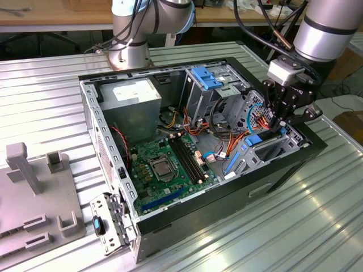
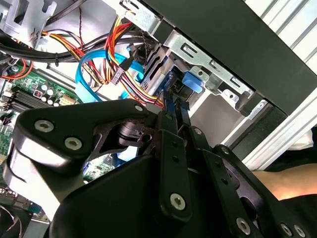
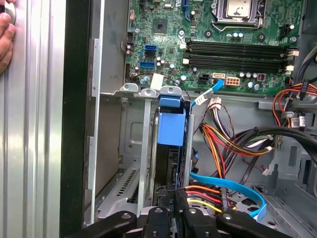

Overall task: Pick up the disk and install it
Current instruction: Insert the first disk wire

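Tight quarters in the open computer case (image 1: 238,195): steel bay walls (image 3: 144,148) hem the disk (image 3: 172,128) on both sides, a tangle of power wires (image 3: 215,140) and a blue data cable (image 3: 228,186) crowd the gripper (image 3: 173,206), while space above the motherboard (image 3: 208,29) lies open.

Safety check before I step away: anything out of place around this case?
Yes: a person's hand is over the table near the computer case while the claw grips the disk standing in its bay. Nothing looks spilled or damaged.
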Motion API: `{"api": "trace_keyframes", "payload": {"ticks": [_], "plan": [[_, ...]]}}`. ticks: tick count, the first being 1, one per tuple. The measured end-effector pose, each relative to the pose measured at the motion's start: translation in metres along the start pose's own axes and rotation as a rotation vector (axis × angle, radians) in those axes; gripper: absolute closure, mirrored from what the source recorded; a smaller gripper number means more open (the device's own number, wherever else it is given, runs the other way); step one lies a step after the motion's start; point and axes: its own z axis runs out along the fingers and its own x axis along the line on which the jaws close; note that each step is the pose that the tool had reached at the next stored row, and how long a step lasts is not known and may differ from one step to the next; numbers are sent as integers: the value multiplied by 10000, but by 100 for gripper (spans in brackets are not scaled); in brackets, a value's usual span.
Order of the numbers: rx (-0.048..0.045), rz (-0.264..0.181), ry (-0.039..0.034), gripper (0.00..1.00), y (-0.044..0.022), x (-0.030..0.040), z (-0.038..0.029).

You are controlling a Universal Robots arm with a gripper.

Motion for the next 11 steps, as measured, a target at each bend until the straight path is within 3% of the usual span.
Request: {"api": "trace_keyframes", "payload": {"ticks": [7,11], "plan": [[-5,53,3,83,1,0,4],[-7,57,2,83,-3,4,-35]]}}
